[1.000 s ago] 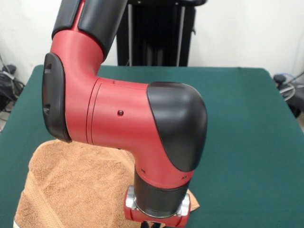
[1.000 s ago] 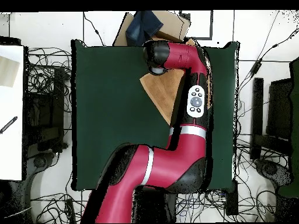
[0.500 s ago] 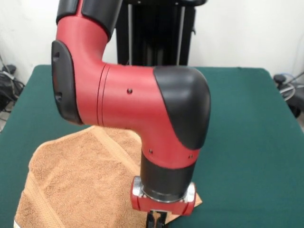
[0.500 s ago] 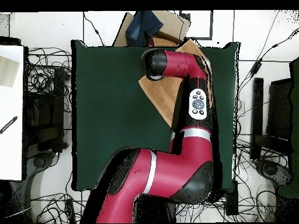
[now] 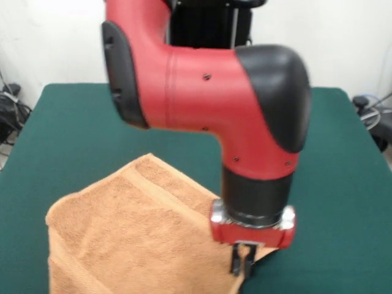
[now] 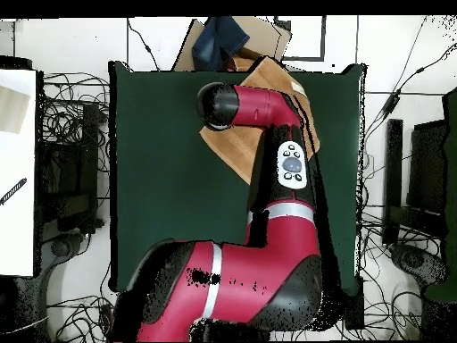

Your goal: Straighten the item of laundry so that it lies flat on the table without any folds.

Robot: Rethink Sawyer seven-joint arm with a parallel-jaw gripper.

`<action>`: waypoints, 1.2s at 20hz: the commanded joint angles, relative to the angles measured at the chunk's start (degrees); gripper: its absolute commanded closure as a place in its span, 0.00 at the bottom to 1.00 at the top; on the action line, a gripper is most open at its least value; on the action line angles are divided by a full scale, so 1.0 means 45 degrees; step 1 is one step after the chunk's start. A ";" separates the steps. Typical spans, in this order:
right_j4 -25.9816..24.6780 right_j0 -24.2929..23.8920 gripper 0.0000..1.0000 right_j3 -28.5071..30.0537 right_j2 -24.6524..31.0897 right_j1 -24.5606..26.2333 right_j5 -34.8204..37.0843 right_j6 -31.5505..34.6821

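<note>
Orange-tan towel (image 5: 131, 236) rumpled at the green tabletop's (image 5: 343, 177) 7 o'clock, claw (image 5: 241, 262) pinched together on the towel's 4 o'clock corner

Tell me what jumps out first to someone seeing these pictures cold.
The big red and black arm fills the front view, bending down over the green table. Its gripper sits at the right corner of the orange-tan towel, fingers close together and apparently pinching the edge. The towel lies near the table's front edge, a fold showing on its left side.
</note>
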 commanded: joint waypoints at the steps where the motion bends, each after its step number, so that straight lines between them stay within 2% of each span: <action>1: 0.1405 0.0839 1.00 0.3091 0.0270 -0.0831 -0.0926 0.4824; 3: 0.1685 0.0916 1.00 0.3539 0.0340 -0.1122 -0.1187 0.4951; 13: 0.2787 0.2460 1.00 0.3762 -0.0646 -0.1595 -0.1639 0.7039; 19: 0.3135 0.2902 1.00 0.3915 -0.0991 -0.1613 -0.1882 0.7383; 24: 0.3266 0.2873 1.00 0.4066 -0.0991 -0.1567 -0.2176 0.7176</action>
